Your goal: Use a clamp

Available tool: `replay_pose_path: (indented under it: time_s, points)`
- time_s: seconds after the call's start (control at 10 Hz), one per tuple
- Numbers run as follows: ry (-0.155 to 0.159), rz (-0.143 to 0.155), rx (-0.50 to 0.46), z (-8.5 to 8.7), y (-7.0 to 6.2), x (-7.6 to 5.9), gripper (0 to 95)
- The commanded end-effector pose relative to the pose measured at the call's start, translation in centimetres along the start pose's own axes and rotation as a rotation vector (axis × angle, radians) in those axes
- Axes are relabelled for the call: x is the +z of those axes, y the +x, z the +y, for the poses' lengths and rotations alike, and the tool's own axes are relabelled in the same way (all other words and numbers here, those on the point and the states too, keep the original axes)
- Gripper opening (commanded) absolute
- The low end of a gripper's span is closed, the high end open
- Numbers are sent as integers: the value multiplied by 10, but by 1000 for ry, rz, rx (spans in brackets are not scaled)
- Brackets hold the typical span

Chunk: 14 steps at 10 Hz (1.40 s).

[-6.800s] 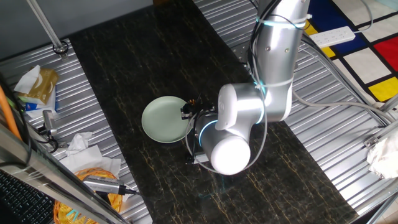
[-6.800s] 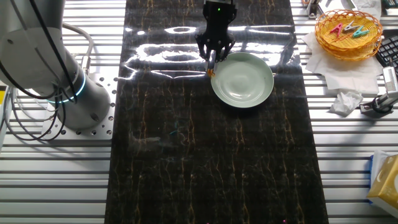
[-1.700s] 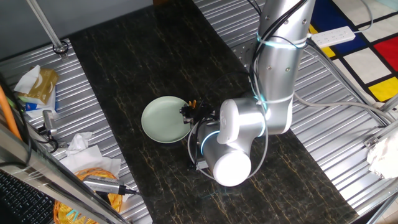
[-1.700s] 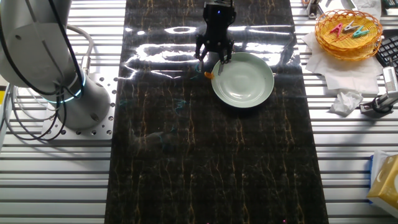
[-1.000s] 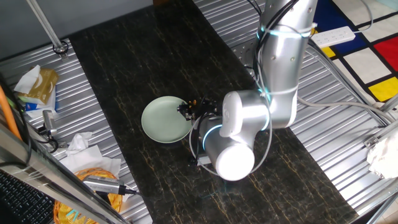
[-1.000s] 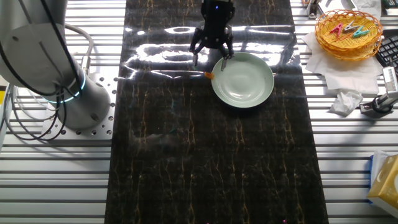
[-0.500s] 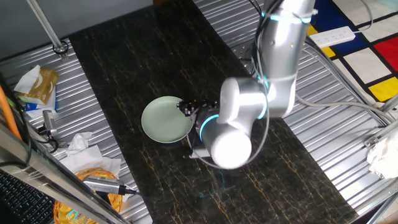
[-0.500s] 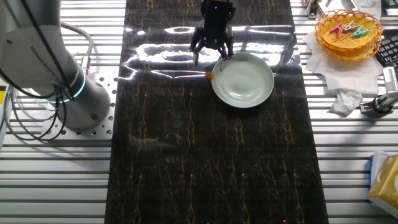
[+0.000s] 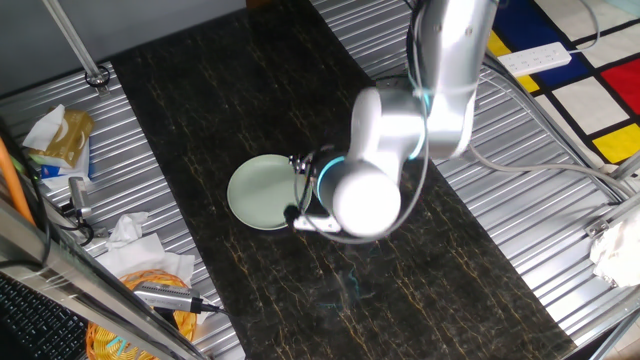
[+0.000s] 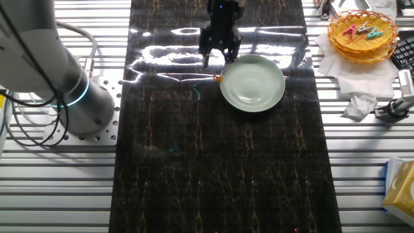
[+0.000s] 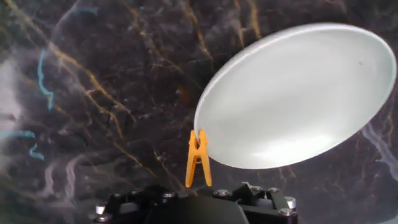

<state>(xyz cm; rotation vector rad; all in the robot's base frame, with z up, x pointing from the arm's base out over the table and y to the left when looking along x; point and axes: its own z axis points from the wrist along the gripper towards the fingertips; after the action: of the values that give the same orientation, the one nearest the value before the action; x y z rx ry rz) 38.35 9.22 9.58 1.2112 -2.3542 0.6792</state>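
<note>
The clamp (image 11: 198, 159) is a tiny orange clip. It stands clipped on the left rim of the round pale green plate (image 11: 292, 93), prongs pointing toward the hand. It shows in the other fixed view (image 10: 218, 77) at the plate's (image 10: 253, 83) left edge. My gripper (image 10: 217, 61) hovers just behind the clamp, apart from it, fingers spread and empty. In the hand view only the hand's black base (image 11: 199, 208) shows at the bottom edge. In one fixed view the arm hides the clamp; the plate (image 9: 258, 192) shows to its left.
A wicker basket (image 10: 362, 31) with several coloured clips sits at the back right, on white tissue. Crumpled tissue (image 10: 359, 105) and a tool lie beside it. The arm's base (image 10: 65, 97) stands at the left of the dark marble mat (image 10: 213, 168).
The gripper has let go of the clamp, left it on the plate's rim and drawn back from it. The arm's elbow has swung up the picture in one fixed view.
</note>
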Motion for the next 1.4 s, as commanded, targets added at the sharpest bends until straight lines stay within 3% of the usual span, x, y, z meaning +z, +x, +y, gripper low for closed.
replay_pose_path:
  time_s: [0.1,0.4,0.5,0.6,0.9,1.0,1.1,1.2,1.3,1.4]
  points:
    - [-36,-69,107,2,9,-7,0]
    - [-110,-171,240,3,15,-12,0]
    - [-140,-235,322,3,16,-12,0]
    - [-153,-278,378,2,17,-13,0]
    - [-201,-324,513,-1,22,-17,0]
    - [-242,-350,587,-2,23,-20,0]
    - [-263,-373,621,-3,25,-21,0]
    - [-309,-430,665,-4,29,-22,0]
    - [-334,-453,675,-5,32,-23,0]
    - [-333,-457,670,-5,33,-24,0]
